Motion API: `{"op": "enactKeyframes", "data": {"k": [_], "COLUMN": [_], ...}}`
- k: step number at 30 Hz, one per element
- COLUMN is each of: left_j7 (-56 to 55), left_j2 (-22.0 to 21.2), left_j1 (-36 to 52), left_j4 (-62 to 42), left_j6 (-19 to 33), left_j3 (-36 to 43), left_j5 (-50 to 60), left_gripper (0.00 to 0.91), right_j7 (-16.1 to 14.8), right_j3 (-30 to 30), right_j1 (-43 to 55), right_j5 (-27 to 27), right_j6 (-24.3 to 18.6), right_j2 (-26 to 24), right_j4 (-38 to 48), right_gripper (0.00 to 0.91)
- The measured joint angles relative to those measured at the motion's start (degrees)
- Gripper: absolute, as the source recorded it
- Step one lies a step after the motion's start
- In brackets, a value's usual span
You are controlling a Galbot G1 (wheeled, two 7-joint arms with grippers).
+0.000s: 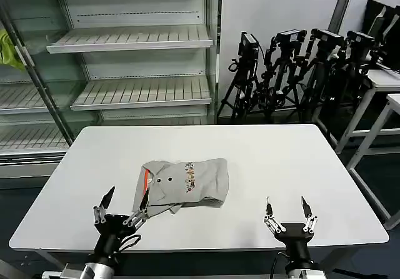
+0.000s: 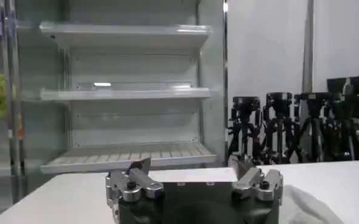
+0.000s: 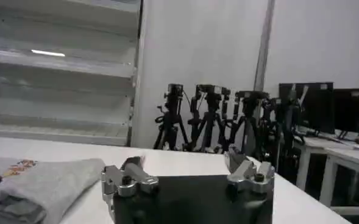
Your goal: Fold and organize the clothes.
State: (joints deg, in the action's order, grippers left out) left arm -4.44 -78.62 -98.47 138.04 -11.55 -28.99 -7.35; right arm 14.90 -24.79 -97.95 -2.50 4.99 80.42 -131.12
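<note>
The clothes are one light grey T-shirt (image 1: 184,185), folded into a rough rectangle near the middle of the white table (image 1: 281,160), its multicoloured print facing up. My left gripper (image 1: 127,199) stands open at the table's front edge, its inner fingertip close to the shirt's near-left corner. My right gripper (image 1: 286,205) is open at the front right, well apart from the shirt. In the left wrist view the left gripper (image 2: 192,164) holds nothing, with a bit of shirt (image 2: 307,204) beside it. The right wrist view shows the right gripper (image 3: 185,163) empty and the shirt (image 3: 39,182) off to one side.
Behind the table stand white shelves (image 1: 131,38) and a row of black tripods (image 1: 300,66). A yellow-green cloth (image 1: 9,49) hangs at the far left. More white tables (image 1: 384,91) stand to the right. Bare tabletop surrounds the shirt.
</note>
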Motion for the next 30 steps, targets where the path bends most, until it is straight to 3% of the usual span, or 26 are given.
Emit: {"op": "enactKeyframes", "data": {"k": [18, 30], "left_j7": [0.1, 0.1], "left_j2": [-1.6, -1.7], "left_j1": [-4.0, -4.8], "left_j4": [2.9, 3.0], "left_j6": [1.6, 1.8], "left_j3": [-0.2, -0.1], "left_j5": [3.6, 4.9], "left_gripper": [0.907, 0.907], "right_j7": [-0.5, -1.0], "right_j3": [-0.6, -1.9], "right_j1": [-1.4, -0.7], "right_j5": [-4.5, -4.8], "right_j6": [0.2, 1.0], "right_j2": [0.5, -0.1], "right_j4": [-2.1, -2.4], "right_gripper": [0.907, 0.907]}}
